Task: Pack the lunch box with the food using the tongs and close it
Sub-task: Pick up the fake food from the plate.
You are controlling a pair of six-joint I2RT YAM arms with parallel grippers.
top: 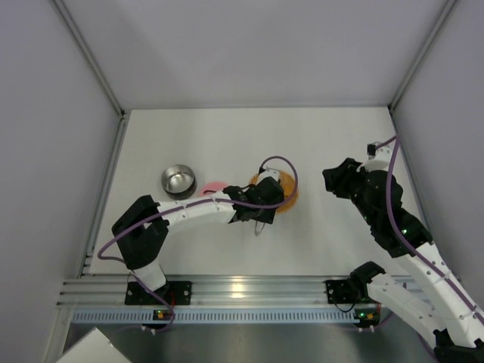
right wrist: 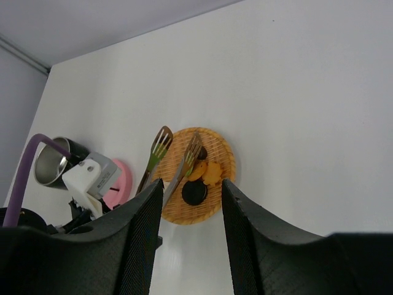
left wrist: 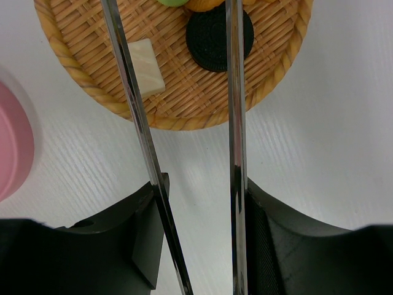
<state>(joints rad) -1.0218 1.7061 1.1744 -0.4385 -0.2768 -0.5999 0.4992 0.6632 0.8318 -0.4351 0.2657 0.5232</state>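
Picking food (left wrist: 219,27): left fingers (left wrist: 132,236) hold the tongs (left wrist: 138,117) over the plate (left wrist: 184,121); next, pinch one piece; right fingers (right wrist: 141,236) apart, empty

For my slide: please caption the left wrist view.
Left claw holds tongs over the woven plate of toy food.

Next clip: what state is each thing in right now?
Lunch box: open, looks empty.
Lid: off, flat on the table beside it.
Tongs: held, arms spread over the plate.
Food: on the plate.
Left gripper: closed on the tongs.
Right gripper: open, empty.
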